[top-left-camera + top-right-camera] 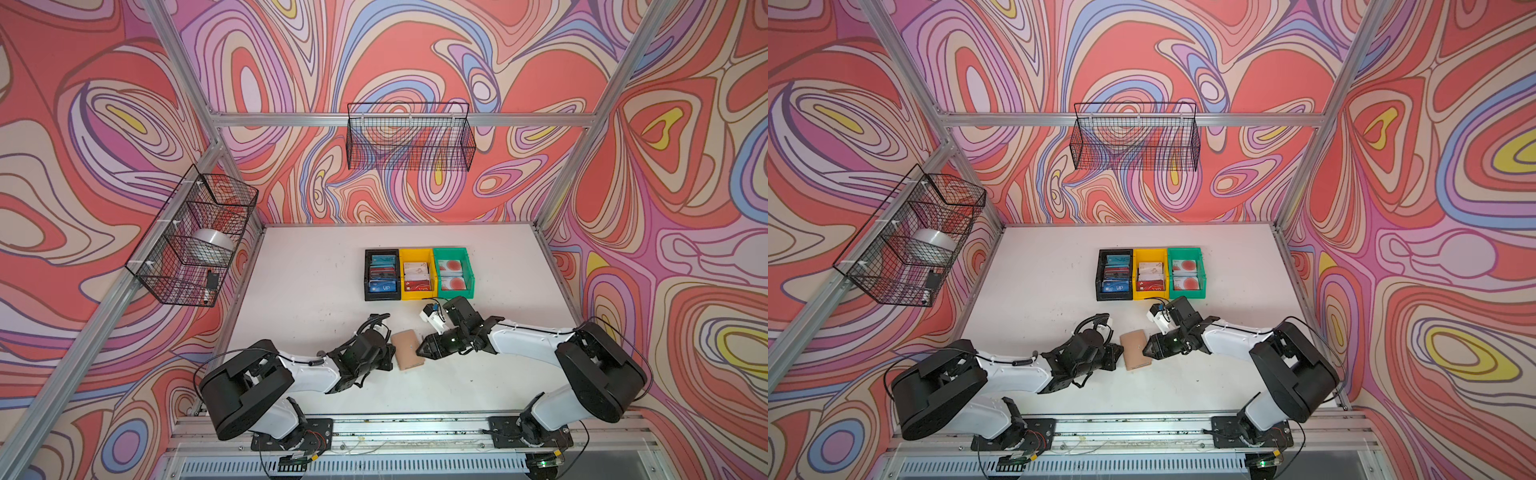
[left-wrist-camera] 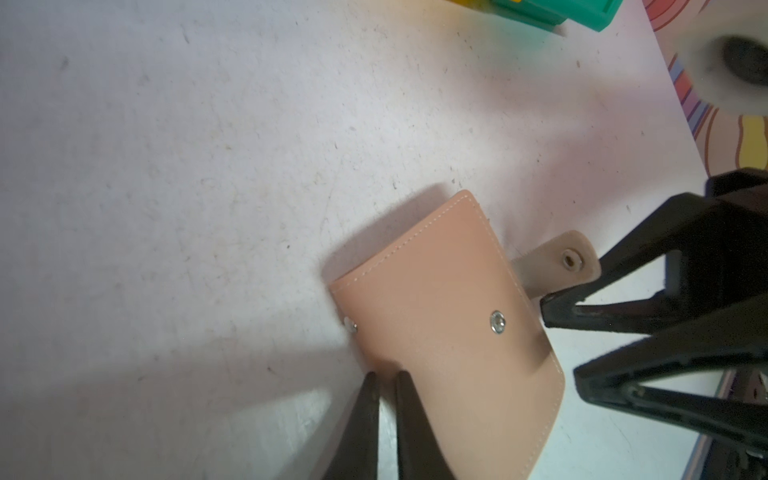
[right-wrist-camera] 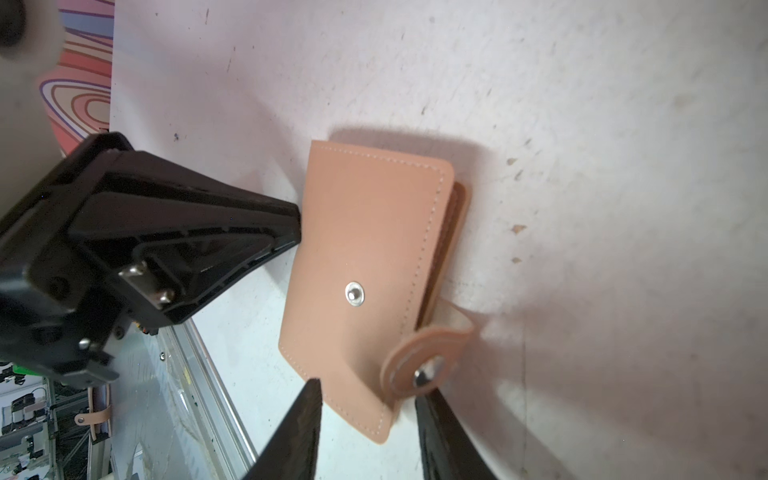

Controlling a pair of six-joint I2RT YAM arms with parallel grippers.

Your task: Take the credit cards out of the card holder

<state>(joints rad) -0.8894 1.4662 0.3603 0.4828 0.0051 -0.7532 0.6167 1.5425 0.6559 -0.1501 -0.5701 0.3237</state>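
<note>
- Left tool is sitting with its fingers pressed together, tips touching the spine edge of the card holder.
- Right tool is hanging spread on the opposite side; I'm seeing its fingers straddling the holder's corner beside the unsnapped tab.
- Between both tools, the card holder is lying flat on the counter with its cover folded shut.

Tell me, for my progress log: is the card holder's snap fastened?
Unfastened: the snap tab sticks out, clear of the stud on the closed card holder.
</note>
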